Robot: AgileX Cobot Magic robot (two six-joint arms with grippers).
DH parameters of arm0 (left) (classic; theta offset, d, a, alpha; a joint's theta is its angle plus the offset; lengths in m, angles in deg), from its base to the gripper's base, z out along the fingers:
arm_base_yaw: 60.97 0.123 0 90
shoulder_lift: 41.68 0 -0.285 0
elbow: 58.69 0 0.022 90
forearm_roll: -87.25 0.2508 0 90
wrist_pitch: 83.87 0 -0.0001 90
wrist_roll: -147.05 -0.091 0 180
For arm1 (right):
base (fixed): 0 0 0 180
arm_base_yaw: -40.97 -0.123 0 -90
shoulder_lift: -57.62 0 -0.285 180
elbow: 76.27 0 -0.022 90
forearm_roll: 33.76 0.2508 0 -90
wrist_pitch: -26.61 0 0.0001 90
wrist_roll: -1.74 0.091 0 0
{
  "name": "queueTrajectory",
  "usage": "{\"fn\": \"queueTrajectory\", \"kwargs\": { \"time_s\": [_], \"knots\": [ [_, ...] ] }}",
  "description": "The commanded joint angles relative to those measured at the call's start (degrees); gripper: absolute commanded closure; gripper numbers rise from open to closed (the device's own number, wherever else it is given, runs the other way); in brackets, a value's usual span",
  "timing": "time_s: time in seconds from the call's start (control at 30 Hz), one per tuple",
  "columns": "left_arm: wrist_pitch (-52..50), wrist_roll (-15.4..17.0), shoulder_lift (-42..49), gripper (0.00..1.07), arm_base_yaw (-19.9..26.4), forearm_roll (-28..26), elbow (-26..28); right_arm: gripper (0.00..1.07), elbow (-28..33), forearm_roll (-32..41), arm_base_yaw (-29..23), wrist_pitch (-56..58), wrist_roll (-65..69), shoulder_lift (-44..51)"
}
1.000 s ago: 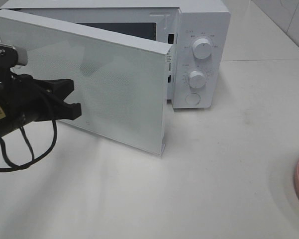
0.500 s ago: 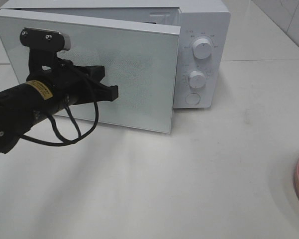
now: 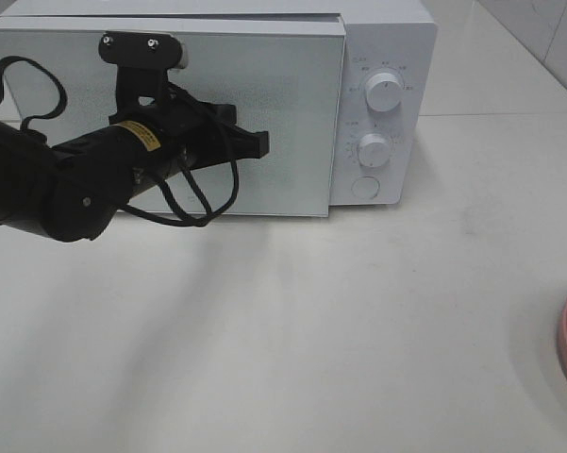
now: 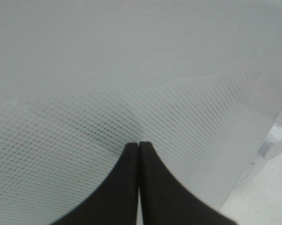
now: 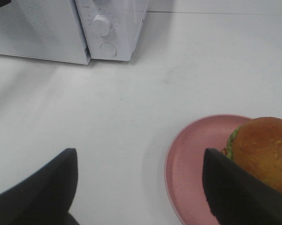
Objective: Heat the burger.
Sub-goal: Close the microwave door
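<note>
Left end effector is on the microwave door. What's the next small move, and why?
Probably keep the left end effector pushing the door until it closes: its shut tips press the panel, which looks nearly closed but still slightly ajar. The burger sits outside on the pink plate, so the door likely needs reopening afterwards.

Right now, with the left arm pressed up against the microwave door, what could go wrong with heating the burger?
1. The microwave door looks nearly shut while the burger sits outside on the pink plate; heating could start empty.
2. The shut left gripper is against the door; pushing harder might shove the microwave back.
</note>
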Motion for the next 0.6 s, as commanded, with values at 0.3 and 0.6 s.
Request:
{"fn": "queueTrajectory", "kwargs": {
  "time_s": [0.3, 0.6],
  "knots": [
    [0.4, -4.01, -3.78, 1.07, 0.29, -6.42, 8.19, 0.35, 0.23, 0.0, 0.23, -0.8, -0.63, 1.6],
    [0.69, -6.13, -4.81, 1.07, 0.29, -9.11, 10.83, 0.35, 0.23, 0.0, 0.23, -0.8, -0.69, 1.6]
  ]
}}
